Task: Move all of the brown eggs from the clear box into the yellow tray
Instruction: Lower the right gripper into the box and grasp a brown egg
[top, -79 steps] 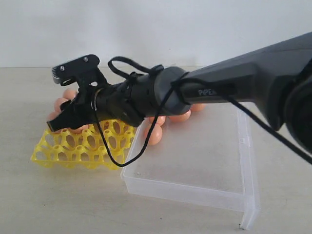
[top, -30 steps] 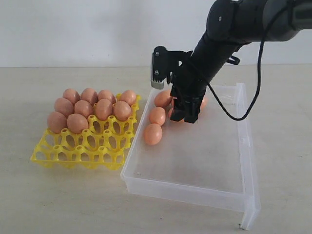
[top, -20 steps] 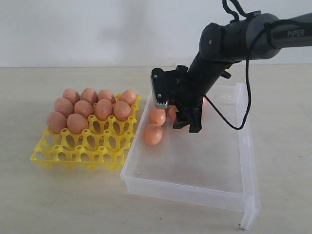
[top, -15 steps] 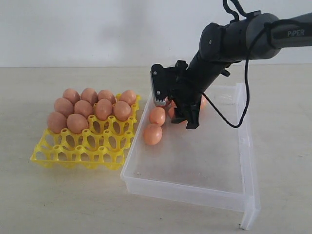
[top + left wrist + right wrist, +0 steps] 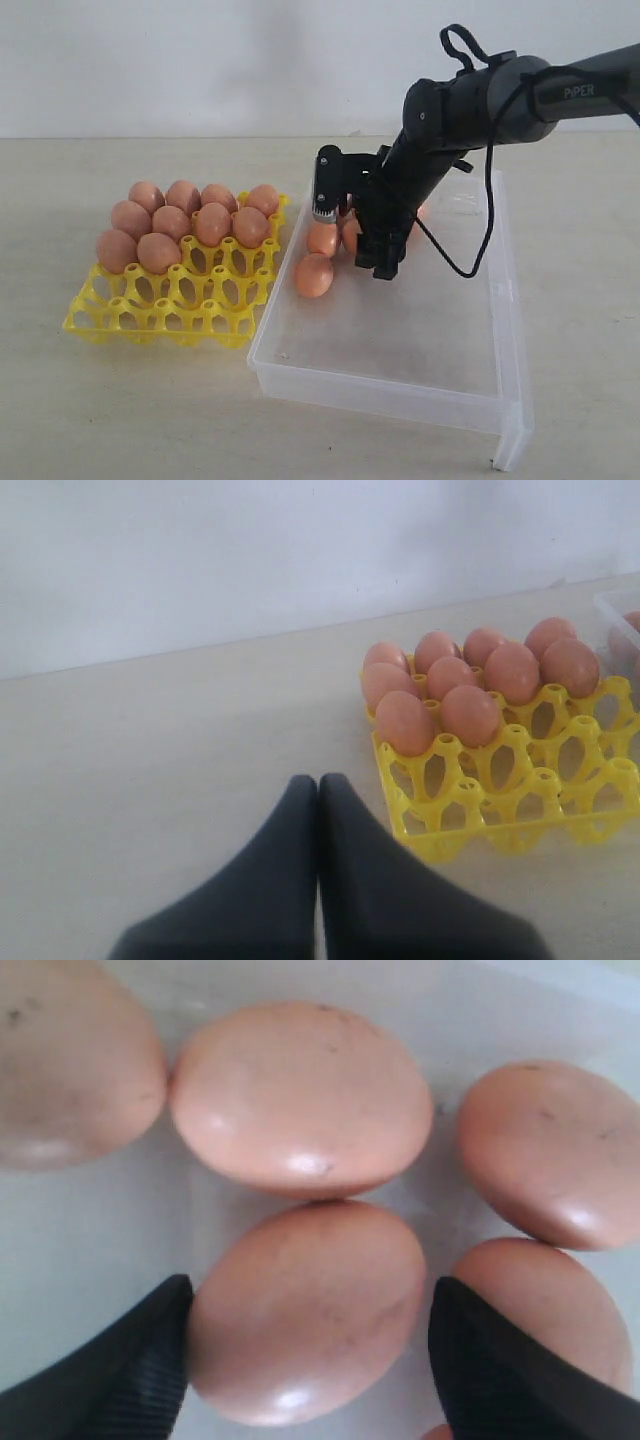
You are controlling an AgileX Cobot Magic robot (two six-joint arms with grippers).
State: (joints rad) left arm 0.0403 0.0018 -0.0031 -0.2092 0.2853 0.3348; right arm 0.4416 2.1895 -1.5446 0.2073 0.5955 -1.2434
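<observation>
Some of your brown eggs point(image 5: 313, 275) lying in the clear box point(image 5: 400, 396), others sitting in the yellow tray point(image 5: 160, 316), your right gripper point(image 5: 310, 1360) straddling one boxed egg, jaws spread wide, your left gripper point(image 5: 318, 785) hovering pinched together, empty, beside the tray.

Exterior camera looks slightly down across the table point(image 5: 100, 430), mid-distance: yellow tray point(image 5: 160, 300) at 9 o'clock, clear box point(image 5: 420, 330) at 4 o'clock. Left wrist camera, low, shares that tray. Right wrist camera looks down, very close, on eggs point(image 5: 305, 1310) in the box.
</observation>
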